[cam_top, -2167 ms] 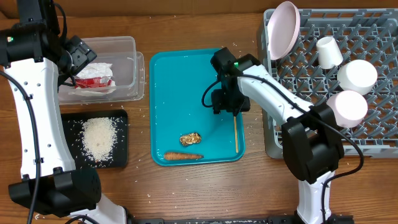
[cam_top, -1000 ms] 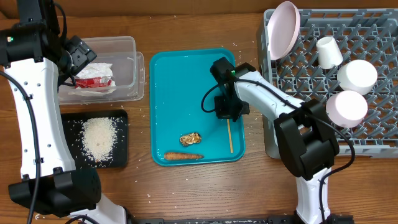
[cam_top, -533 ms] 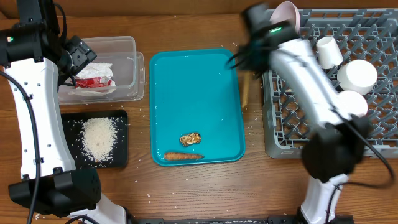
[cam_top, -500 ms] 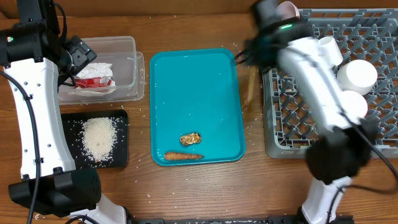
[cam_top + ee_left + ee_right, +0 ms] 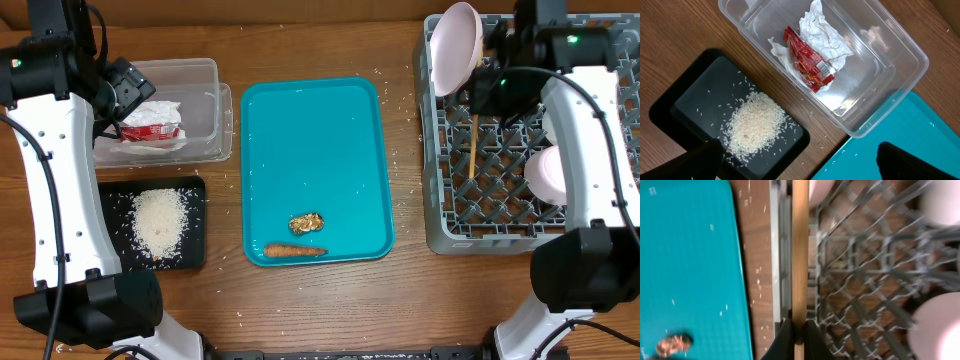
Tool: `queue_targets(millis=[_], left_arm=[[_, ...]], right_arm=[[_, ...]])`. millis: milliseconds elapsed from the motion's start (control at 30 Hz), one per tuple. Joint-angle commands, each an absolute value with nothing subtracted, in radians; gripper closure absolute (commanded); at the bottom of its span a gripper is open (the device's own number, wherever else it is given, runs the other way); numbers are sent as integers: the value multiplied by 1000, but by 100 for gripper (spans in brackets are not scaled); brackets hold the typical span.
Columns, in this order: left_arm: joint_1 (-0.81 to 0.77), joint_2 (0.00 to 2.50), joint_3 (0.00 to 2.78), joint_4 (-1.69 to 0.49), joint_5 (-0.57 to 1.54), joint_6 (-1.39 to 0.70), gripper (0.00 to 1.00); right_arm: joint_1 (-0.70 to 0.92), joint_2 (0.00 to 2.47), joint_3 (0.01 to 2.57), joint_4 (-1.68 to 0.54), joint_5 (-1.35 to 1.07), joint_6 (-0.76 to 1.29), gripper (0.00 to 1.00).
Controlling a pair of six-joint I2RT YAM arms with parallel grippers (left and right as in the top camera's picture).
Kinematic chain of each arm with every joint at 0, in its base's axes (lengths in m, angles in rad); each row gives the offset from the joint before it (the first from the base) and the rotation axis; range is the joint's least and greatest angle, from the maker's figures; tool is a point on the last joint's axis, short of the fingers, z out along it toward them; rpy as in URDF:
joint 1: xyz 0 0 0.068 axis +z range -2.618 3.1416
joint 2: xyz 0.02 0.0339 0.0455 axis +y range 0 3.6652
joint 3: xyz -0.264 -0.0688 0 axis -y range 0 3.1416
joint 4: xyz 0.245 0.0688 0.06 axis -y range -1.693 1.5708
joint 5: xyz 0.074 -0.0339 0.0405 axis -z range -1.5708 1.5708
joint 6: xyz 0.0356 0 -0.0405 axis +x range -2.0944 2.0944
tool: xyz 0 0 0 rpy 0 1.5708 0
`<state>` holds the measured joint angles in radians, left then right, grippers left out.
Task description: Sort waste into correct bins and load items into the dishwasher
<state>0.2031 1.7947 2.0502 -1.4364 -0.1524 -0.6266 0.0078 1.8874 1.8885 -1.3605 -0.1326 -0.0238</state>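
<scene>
Right now the right tool (image 5: pixel 796 332) is pinched shut on a thin wooden stick (image 5: pixel 473 150), held over the grey dish rack (image 5: pixel 460 215) at 3 o'clock. The left tool (image 5: pixel 799 146) gapes wide, empty, near the clear tub (image 5: pixel 200 75) at 10 o'clock, which contains the red wrapper (image 5: pixel 807 65).

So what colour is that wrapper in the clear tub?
The wrapper is red with small white print, clearest in the left wrist view.

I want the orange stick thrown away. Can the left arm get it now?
Probably yes: the left gripper is open and empty, the orange stick lies uncovered on the teal tray, and the right gripper is over the grey rack.
</scene>
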Motion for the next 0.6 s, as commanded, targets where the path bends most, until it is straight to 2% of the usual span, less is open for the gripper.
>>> queue_targets(millis=[0, 167, 200, 267, 300, 333, 367, 433, 567], left_arm=[[203, 1806, 2046, -1436, -148, -636, 0], [196, 1806, 2046, -1436, -148, -636, 0], [196, 1806, 2046, -1435, -148, -636, 0], [196, 1806, 2046, -1436, -148, -636, 0], [196, 1806, 2046, -1435, -148, -636, 0], [196, 1806, 2046, -1436, -148, -636, 0], [196, 1806, 2046, -1435, -148, -636, 0], [196, 1806, 2046, -1436, -148, -636, 0], [194, 1806, 2046, -1436, -148, -636, 0]], right_arm=[[14, 1897, 1806, -1335, -181, -56, 96], [14, 1897, 1707, -1299, -181, -56, 95], [14, 1897, 1700, -1299, -181, -56, 92], [14, 1897, 1697, -1308, -181, -56, 76], [14, 1896, 1697, -1313, -181, -54, 58], [14, 1896, 1697, -1320, -182, -50, 46], [14, 1896, 1697, -1330, -181, -39, 39], [15, 1896, 1699, -1359, -182, -2, 36], [28, 1893, 1740, -1452, -181, 27, 36]])
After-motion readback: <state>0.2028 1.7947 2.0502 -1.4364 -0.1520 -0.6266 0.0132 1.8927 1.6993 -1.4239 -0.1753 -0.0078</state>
